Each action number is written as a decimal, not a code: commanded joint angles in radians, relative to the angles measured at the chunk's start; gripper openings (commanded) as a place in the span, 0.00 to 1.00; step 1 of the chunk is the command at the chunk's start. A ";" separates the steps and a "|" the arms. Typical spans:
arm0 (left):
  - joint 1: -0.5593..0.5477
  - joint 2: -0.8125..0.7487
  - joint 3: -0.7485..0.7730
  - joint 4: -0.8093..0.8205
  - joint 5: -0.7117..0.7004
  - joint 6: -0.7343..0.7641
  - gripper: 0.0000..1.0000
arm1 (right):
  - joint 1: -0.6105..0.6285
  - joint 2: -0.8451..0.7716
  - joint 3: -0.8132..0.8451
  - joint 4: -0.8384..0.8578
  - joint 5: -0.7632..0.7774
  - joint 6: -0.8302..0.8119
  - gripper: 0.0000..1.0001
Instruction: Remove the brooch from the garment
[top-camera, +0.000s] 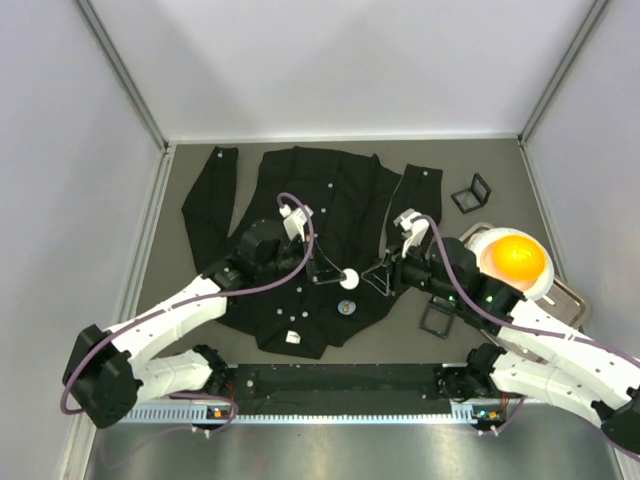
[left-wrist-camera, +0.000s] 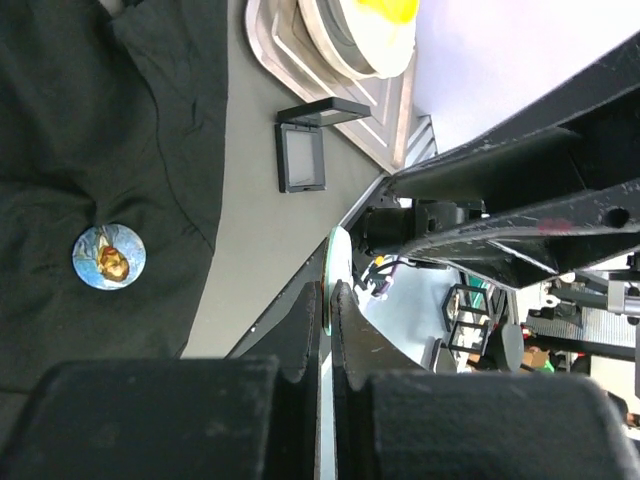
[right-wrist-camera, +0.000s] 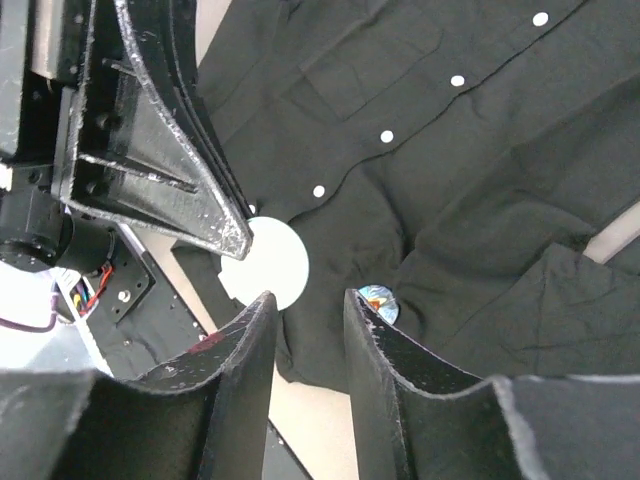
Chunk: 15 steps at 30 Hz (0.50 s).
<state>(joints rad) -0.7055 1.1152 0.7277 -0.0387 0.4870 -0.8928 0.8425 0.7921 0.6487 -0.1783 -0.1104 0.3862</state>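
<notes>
1. Jaws on the left gripper (left-wrist-camera: 326, 292) were pressed shut on a thin white disc (right-wrist-camera: 265, 262), held edge-on between the fingers (what the disc was could not be told).
2. Jaws on the right gripper (right-wrist-camera: 307, 298) stood partly open just beside that disc, with nothing between them; only cloth, a strip of counter (top-camera: 490, 160) and the disc's edge showed through the gap.
3. On the near side of both grippers lay the brooch (top-camera: 346, 308), a round badge with a blue and yellow picture. It sat flat on the garment and neither gripper touched it. From the right wrist it was half hidden behind one finger.
4. The garment (top-camera: 320, 190), a black long-sleeved shirt, lay spread over the middle of the counter, sleeves out to either side. A small white tag (top-camera: 293, 337) sat at its near hem, and a row of white buttons (right-wrist-camera: 457, 80) ran away up the front.
5. To the right, clear of the shirt, a small black frame (top-camera: 437, 318) lay on the counter beside the right arm.
6. Beyond it a metal tray (left-wrist-camera: 385, 115) carried a white bowl with something round and orange-yellow (top-camera: 515, 257) in it.
7. Farthest off, another small black frame (top-camera: 471, 193) stood near the far right corner.
</notes>
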 joint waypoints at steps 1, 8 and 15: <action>0.004 -0.055 -0.034 0.115 0.010 -0.021 0.00 | 0.009 0.041 0.080 -0.029 -0.015 -0.077 0.33; 0.028 0.027 0.036 -0.133 -0.022 -0.236 0.00 | 0.107 -0.088 -0.023 0.106 -0.005 -0.354 0.43; 0.031 0.095 0.120 -0.320 -0.044 -0.399 0.00 | 0.296 0.021 -0.053 0.259 0.185 -0.590 0.45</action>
<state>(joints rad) -0.6804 1.1931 0.7479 -0.2302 0.4706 -1.1866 1.0622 0.7425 0.6003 -0.0536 -0.0296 -0.0219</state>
